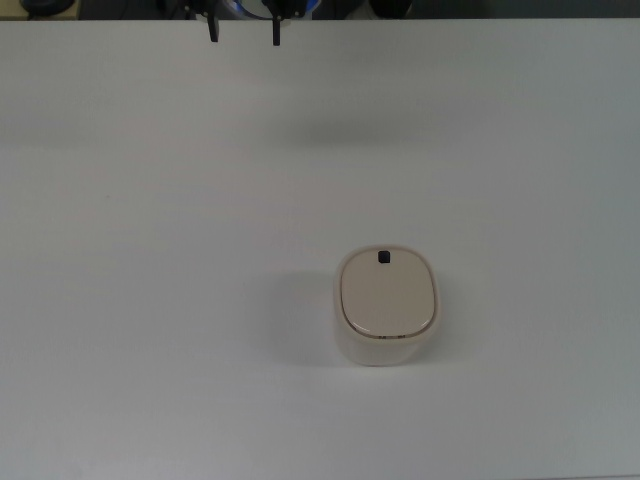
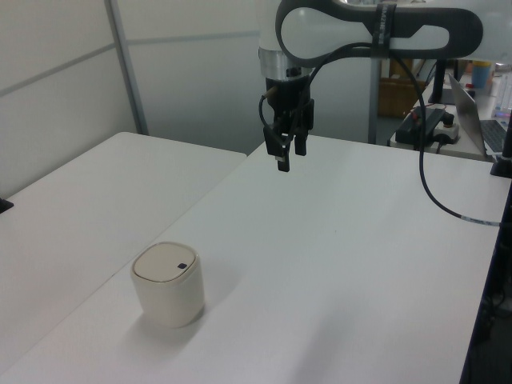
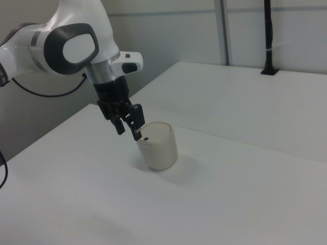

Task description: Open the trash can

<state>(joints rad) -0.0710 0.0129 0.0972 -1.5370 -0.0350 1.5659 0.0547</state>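
Your gripper [image 2: 287, 154] hangs empty, fingers [image 1: 213, 32] parted with a gap; the trash can [image 2: 167, 284], lid apparently closed, sits well apart below them.

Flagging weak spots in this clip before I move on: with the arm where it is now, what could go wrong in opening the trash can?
1. The gripper hangs high and far from the trash can, so the whole approach is left; a small aiming error could miss the tiny black button.
2. The trash can stands loose on the smooth white table; an off-centre push might slide or tip it instead of releasing the lid.
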